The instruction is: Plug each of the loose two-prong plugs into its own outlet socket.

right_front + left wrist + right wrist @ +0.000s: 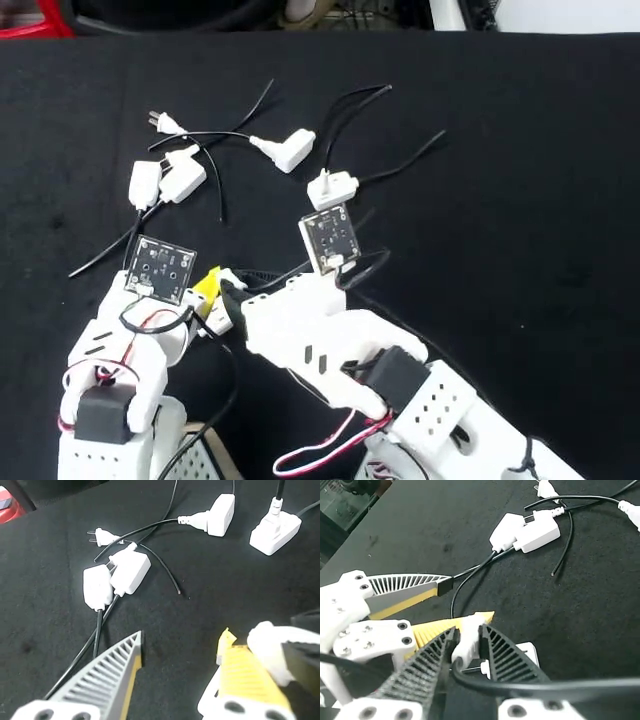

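Right wrist view: my right gripper (467,630) is clamped on a white plug (466,650) just beside the part-open left gripper (181,637); I'd guess a bump there twists its prongs off line.

No legible print anywhere, perhaps too small.
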Robot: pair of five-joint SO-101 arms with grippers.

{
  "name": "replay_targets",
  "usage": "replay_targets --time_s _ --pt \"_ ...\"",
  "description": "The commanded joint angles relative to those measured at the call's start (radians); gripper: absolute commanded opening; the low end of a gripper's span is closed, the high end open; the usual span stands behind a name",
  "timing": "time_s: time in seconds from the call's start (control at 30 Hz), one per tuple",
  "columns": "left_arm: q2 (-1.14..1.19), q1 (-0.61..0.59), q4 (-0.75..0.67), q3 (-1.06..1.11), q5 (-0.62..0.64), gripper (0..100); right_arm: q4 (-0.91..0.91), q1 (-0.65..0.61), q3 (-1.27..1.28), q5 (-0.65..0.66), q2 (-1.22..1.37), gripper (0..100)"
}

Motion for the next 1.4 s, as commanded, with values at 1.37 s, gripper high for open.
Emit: replay_targets --time_s 1.37 --pt "-0.012 -0.565 -0.041 0.328 -0.272 25 -0.069 0.054 -0.371 0.199 0.935 1.1"
